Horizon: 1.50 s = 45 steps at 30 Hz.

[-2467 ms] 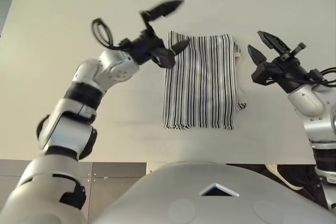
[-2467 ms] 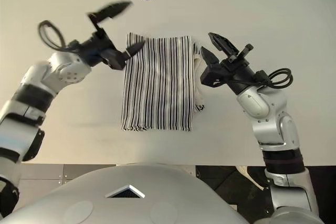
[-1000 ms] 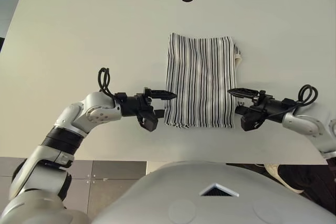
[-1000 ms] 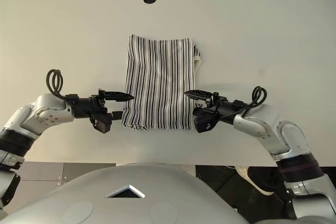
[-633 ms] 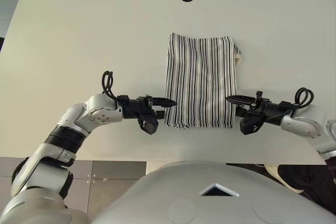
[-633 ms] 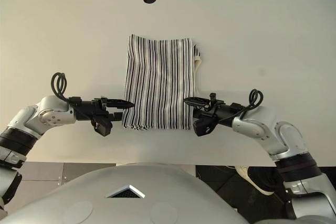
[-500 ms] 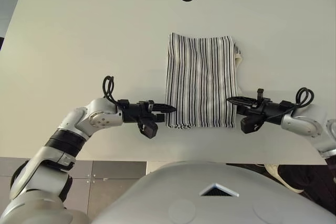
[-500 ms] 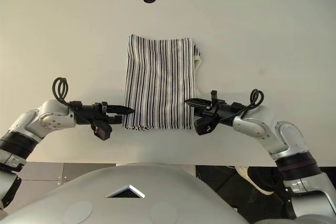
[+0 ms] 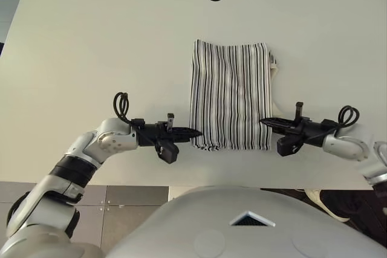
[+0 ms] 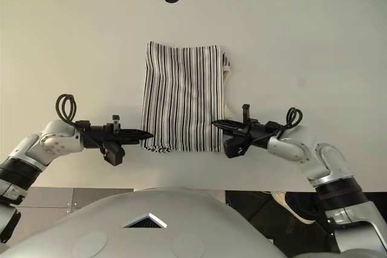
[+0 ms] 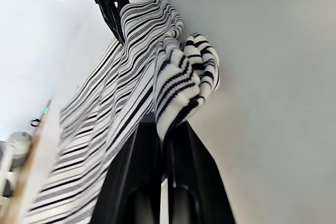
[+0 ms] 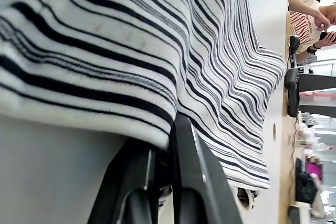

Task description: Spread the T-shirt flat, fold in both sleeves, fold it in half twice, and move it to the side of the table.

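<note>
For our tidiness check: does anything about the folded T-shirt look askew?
Yes: a pale flap pokes out past the right edge of the T-shirt, spoiling its clean rectangle; its near left corner bunches at the left gripper.

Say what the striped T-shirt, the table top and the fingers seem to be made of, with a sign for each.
T-shirt: soft knit cloth, likely cotton; it bunches and creases.
Table top: smooth matt pale surface, perhaps laminate; no grain shows.
Fingers: hard matt black, probably plastic; smooth straight edges.
</note>
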Available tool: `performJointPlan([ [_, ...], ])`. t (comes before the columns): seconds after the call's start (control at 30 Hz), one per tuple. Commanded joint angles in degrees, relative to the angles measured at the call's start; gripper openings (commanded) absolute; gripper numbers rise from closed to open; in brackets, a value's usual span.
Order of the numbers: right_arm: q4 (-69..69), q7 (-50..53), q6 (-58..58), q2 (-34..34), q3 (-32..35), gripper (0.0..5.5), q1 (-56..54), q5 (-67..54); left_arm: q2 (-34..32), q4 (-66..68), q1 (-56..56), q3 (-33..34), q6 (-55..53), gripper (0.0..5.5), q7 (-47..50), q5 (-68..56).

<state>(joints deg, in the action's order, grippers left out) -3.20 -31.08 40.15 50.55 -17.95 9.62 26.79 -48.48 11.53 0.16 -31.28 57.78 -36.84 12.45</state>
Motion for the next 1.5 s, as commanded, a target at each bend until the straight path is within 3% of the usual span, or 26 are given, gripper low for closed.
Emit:
performJointPlan([
  [0.03, -3.8, -2.1, 0.5, 3.2, 1.8, 0.11, 5.3, -6.9, -5.0, -4.3, 6.5, -0.9, -2.2, 0.10, -3.6, -5.2],
  [0.13, -8.1, -3.3, -1.1, 4.4, 3.9, 0.11, 9.2, -12.9, -5.0, -7.8, 9.2, 2.0, -5.4, 0.10, -2.9, -8.9],
  [0.27, -5.9, -1.6, -7.1, -1.9, 5.0, 0.11, 3.0, -15.6, 4.8, -5.6, 3.0, 7.9, -16.7, 0.10, 3.4, -10.0],
  [0.43, 3.0, 3.3, -12.1, -10.6, 4.3, 0.11, -6.2, -11.5, 12.3, -1.4, -1.7, 10.8, -25.9, 0.10, 7.3, -6.7],
  [0.73, 11.8, 7.8, -16.0, -17.1, 2.2, 0.11, -13.0, -4.0, 18.0, 6.5, -7.3, 11.3, -28.9, 0.10, 14.2, 4.8],
  [0.8, 15.2, 9.4, -16.3, -18.3, 1.9, 0.73, -15.1, -2.6, 19.6, 8.9, -9.4, 11.4, -29.2, 0.55, 15.8, 6.2],
  [1.1, 21.6, 9.1, -16.2, -23.9, 2.6, 2.24, -22.2, -7.7, 24.5, 16.3, -16.3, 13.8, -27.6, 1.97, 20.3, 5.5],
  [1.4, 40.9, 15.6, -18.4, -29.8, 3.7, 2.24, -35.9, -7.9, 26.7, 33.8, -25.4, 13.7, -30.4, 3.42, 31.4, 12.2],
  [1.5, 31.8, 15.7, -15.7, -30.2, 4.1, 2.24, -31.5, -10.1, 26.0, 40.2, -26.9, 13.9, -31.4, 3.84, 37.3, 14.3],
])
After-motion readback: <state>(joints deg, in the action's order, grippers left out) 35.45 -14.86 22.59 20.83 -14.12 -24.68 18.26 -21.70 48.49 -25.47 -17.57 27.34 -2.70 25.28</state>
